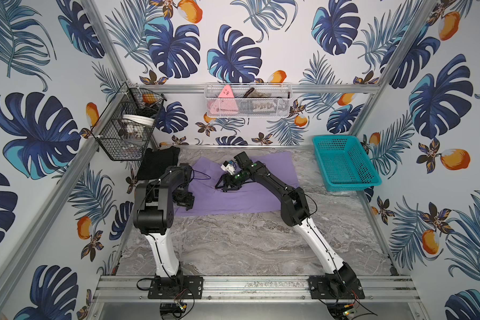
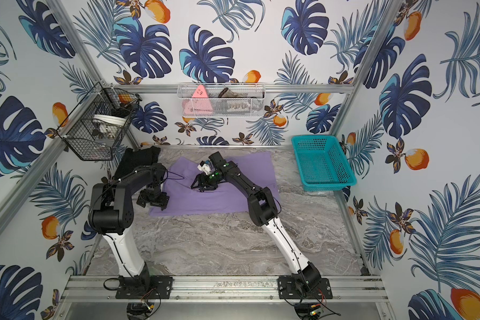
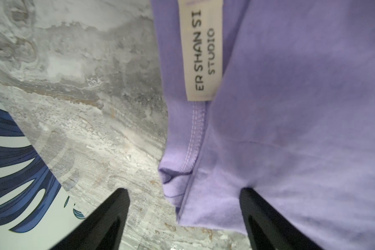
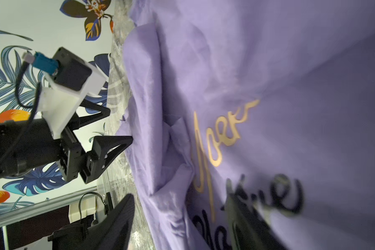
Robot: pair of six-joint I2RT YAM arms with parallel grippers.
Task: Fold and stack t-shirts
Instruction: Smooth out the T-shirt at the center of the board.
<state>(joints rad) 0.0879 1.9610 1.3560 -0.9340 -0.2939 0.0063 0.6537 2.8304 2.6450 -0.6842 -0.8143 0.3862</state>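
Left wrist view: we read a cream sewn-in tag (image 3: pixel 200 49) on the purple shirt (image 3: pixel 290 108), black capitals, "ER SHAN SI" over "STUDIO".
right wrist view: chest print shows a gold cursive word (image 4: pixel 217 142) and black cursive lettering (image 4: pixel 290 199) beside it. Both are blurred and we can't read either.
left gripper (image 3: pixel 184 190): jaws apart, nothing clamped. It straddles the stitched edge of the shirt, one finger (image 3: pixel 115 216) over bare marble, the other over cloth. In both top views it sits at the shirt's lower left corner (image 1: pixel 183 201) (image 2: pixel 153 201).
right gripper (image 4: pixel 180 197): jaws apart, with a raised fold of cloth between them. We can't tell if either finger touches it. In both top views it's low over the middle of the shirt (image 1: pixel 222 185) (image 2: pixel 198 185).
purple shirt: spread at frame centre on the far half of the table (image 1: pixel 247 202) (image 2: pixel 219 201), creased towards its left side.
black shirt (image 1: pixel 157 163) (image 2: pixel 139 160): folded, just left of the purple one with a strip of marble between, under the black wire basket (image 1: pixel 117 146). Neither gripper is on it.
surface: grey marble-pattern table (image 1: pixel 233 243).
room: leaf-and-fruit wallpaper (image 1: pixel 233 55), aluminium frame (image 1: pixel 261 288). A teal basket (image 1: pixel 352 185) is at right centre. The white mesh basket (image 1: pixel 261 108) on the back rail holds a pink triangular item (image 1: pixel 225 92).
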